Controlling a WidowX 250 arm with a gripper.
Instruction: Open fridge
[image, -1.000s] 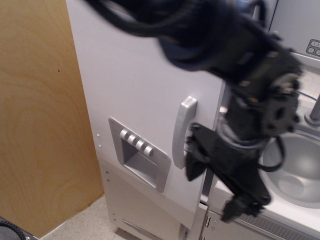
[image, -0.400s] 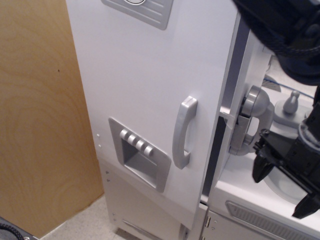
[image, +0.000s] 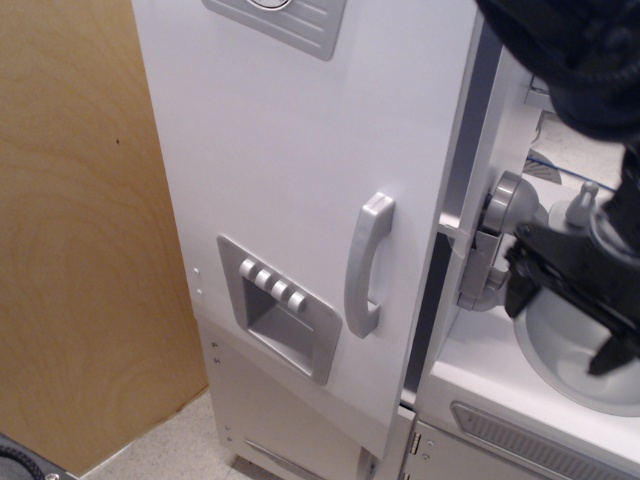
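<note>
The fridge (image: 290, 140) is a tall white cabinet filling the middle of the view. Its large door carries a curved grey vertical handle (image: 367, 264) and a grey recessed dispenser panel (image: 282, 312) with several buttons. The door stands shut or nearly so, with a dark gap along its right edge. My gripper (image: 565, 318) is black, open and empty. It hangs to the right of the fridge over the sink, well apart from the handle. One black fingertip (image: 520, 288) is nearest the fridge side.
A wooden panel (image: 70, 250) stands at the left. A smaller white lower door (image: 285, 415) sits under the large door. A grey sink (image: 575, 365) and a grey tap fitting (image: 505, 215) are at the right. My dark arm (image: 585, 60) fills the upper right.
My gripper has moved from right beside the door handle to the right, over the sink, then up a little. The fridge door looks unchanged.
</note>
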